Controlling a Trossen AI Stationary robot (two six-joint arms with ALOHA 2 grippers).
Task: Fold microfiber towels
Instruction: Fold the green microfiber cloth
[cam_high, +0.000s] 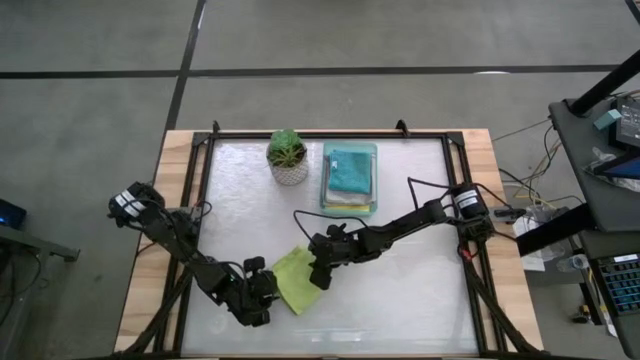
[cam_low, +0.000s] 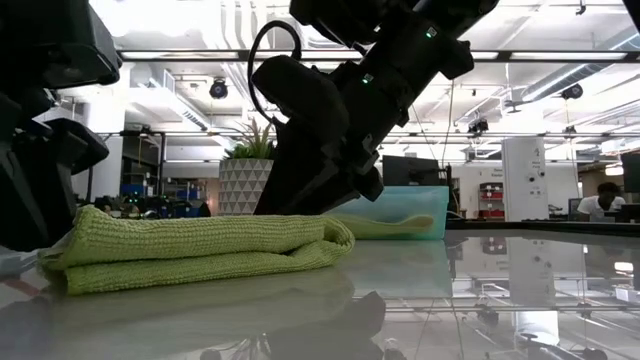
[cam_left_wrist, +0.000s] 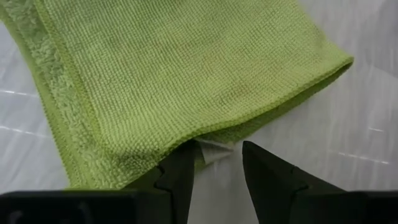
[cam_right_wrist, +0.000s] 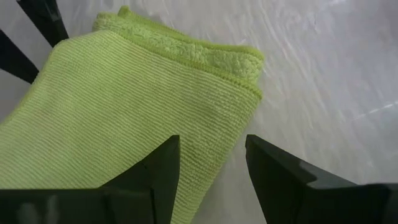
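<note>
A lime green towel (cam_high: 296, 279) lies folded in several layers on the table, between my two grippers; it also shows in the low view (cam_low: 200, 250). My left gripper (cam_high: 264, 296) is open at the towel's near-left edge, its fingers on either side of a small white label (cam_left_wrist: 214, 151). My right gripper (cam_high: 320, 272) is open at the towel's right side, low over its folded corner (cam_right_wrist: 239, 81). A teal towel (cam_high: 350, 170) lies on top of other folded cloths in the mint-green tray (cam_high: 372, 150). My left gripper: one finger (cam_left_wrist: 177, 177) stands at the towel's hemmed edge (cam_left_wrist: 186, 138) beside the label; I cannot tell whether it touches. My right gripper: one finger (cam_right_wrist: 158, 171) stands over the towel's top layer (cam_right_wrist: 124, 124), the other over bare table; I cannot tell whether it touches.
A potted plant (cam_high: 288, 156) stands at the back, left of the tray. A black frame (cam_high: 200, 200) runs around the table. Bare table lies to the right of and in front of the right gripper (cam_high: 420, 290).
</note>
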